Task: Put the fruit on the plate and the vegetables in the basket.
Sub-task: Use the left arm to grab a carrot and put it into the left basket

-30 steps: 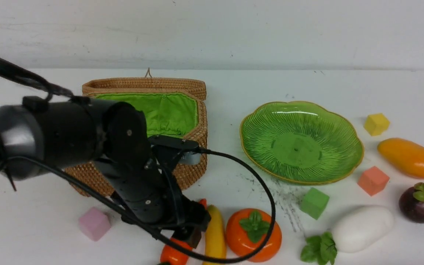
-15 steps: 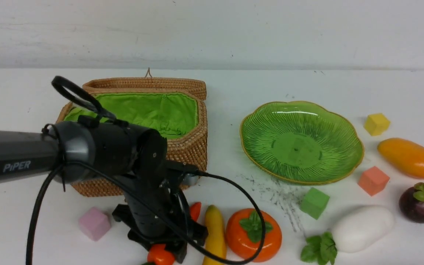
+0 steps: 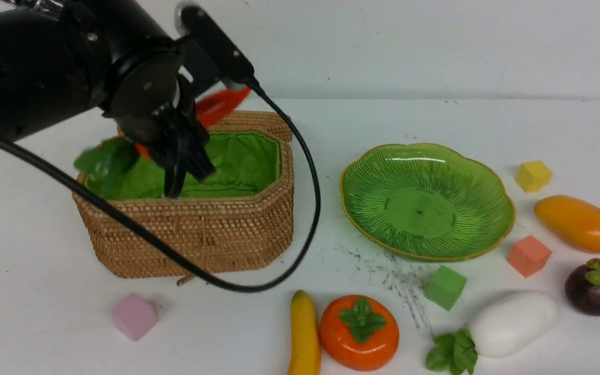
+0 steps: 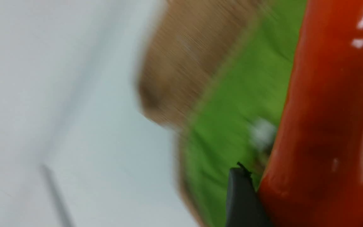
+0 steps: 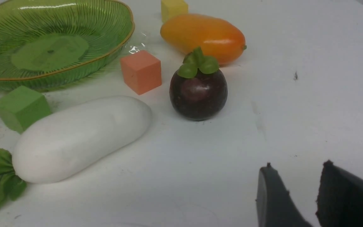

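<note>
above the open basket (image 3: 196, 234): left gripper (image 3: 190, 172) with red-orange carrot

at ten o'clock in the front view, the left gripper has its jaws clamped on the carrot (image 4: 323, 126). carrot is long, smooth, glossy, deep red-orange, bright highlights near one end in the left wrist view, tapers to a point aimed at two o'clock in the front view; green leafy top at the other end, aimed at eight o'clock, blurry. carrot is in the air over the basket, not resting in it. basket: tan woven wicker, octagonal, bright green cloth lining, lid open behind.

right gripper (image 5: 301, 189): fingers apart, nothing between them, seen in right wrist view only.

plate (image 3: 427, 203) at three o'clock: green, ribbed, scalloped, thin gold rim, bare. banana (image 3: 305, 333) at six o'clock, yellow, upper end tapered, just beside the round orange persimmon (image 3: 359, 333) with green leaves on top. white radish (image 3: 513, 323) at four o'clock, plump, smooth, leaves toward its lower left. mango (image 3: 581, 224) at three o'clock, orange-yellow, shiny. mangosteen (image 3: 594, 286) just below it, dark purple, green cap. small cubes: yellow (image 3: 533, 176), coral (image 3: 528, 255), green (image 3: 445, 288) around the plate; pink (image 3: 135, 316) at seven o'clock.
</note>
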Robot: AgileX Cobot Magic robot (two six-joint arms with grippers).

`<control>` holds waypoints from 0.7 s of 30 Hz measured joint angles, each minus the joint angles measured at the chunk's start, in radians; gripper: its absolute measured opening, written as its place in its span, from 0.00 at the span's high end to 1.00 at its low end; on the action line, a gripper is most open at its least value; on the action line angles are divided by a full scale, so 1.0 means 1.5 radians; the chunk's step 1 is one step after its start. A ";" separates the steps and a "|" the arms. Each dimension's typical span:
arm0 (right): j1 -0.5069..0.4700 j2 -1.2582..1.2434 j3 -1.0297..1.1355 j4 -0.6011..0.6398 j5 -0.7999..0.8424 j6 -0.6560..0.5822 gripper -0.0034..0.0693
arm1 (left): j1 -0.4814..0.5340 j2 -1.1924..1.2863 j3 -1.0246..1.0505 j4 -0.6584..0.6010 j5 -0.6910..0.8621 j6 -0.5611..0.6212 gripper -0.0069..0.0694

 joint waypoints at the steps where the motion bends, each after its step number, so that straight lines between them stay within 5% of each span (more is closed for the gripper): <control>1: 0.000 0.000 0.000 0.000 0.000 0.000 0.62 | 0.009 0.007 -0.001 0.027 -0.033 0.000 0.42; 7: 0.000 0.000 0.000 0.000 0.000 0.000 0.62 | 0.060 0.077 -0.001 0.069 -0.124 0.003 0.42; 21: 0.000 0.000 0.000 0.000 0.000 0.000 0.62 | 0.070 0.136 0.028 0.028 -0.135 0.003 0.42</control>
